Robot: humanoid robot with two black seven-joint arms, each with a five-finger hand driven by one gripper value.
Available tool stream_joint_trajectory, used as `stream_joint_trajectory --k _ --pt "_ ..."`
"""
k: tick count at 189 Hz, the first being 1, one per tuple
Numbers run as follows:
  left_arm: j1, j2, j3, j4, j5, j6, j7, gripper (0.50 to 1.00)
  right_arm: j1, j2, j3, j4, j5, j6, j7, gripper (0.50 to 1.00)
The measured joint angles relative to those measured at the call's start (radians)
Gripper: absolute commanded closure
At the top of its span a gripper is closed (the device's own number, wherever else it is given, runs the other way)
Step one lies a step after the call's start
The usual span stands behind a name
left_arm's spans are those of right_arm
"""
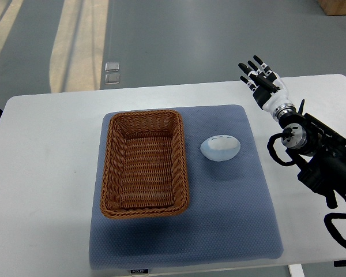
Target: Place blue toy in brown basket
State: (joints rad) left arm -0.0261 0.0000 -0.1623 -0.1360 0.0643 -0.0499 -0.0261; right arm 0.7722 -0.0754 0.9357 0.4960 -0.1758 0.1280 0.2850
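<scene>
Pale blue toy (220,148) on mat (230,219) just beside brown basket (144,163); right robot hand (262,81) well apart, fingers spread, empty.

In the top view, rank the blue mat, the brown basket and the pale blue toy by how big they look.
Largest to smallest:
1. blue mat
2. brown basket
3. pale blue toy

We spot just one label, a small dark tag w/ pale lettering at the near edge of the blue mat (219,219); print too small to read.
</scene>
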Motion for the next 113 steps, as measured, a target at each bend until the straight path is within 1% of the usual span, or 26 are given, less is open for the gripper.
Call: stream_joint_trajectory --k 22,46,60,96,113 --pt "0.0 0.0 0.0 0.0 0.0 0.0 0.0 0.5 -0.001 -0.014 0.0 0.009 0.0 -0.005 0.0 0.591" --pt "0.0 0.0 0.0 0.001 0.0 0.0 0.0 0.5 -0.001 -0.05 -0.002 0.037 0.001 -0.031 -0.002 0.591" --pt "0.0 0.0 0.0 0.001 0.0 0.0 0.0 0.5 -0.003 -0.085 -0.005 0.078 -0.002 -0.053 -0.004 0.591" --pt "0.0 0.0 0.0 0.001 0.0 0.0 0.0 0.5 -0.012 -0.212 -0.021 0.228 -0.008 -0.127 -0.015 0.591" --pt "0.0 0.0 0.0 0.001 0.0 0.001 0.0 0.5 -0.012 -0.259 -0.034 0.269 -0.018 -0.134 -0.018 0.591"
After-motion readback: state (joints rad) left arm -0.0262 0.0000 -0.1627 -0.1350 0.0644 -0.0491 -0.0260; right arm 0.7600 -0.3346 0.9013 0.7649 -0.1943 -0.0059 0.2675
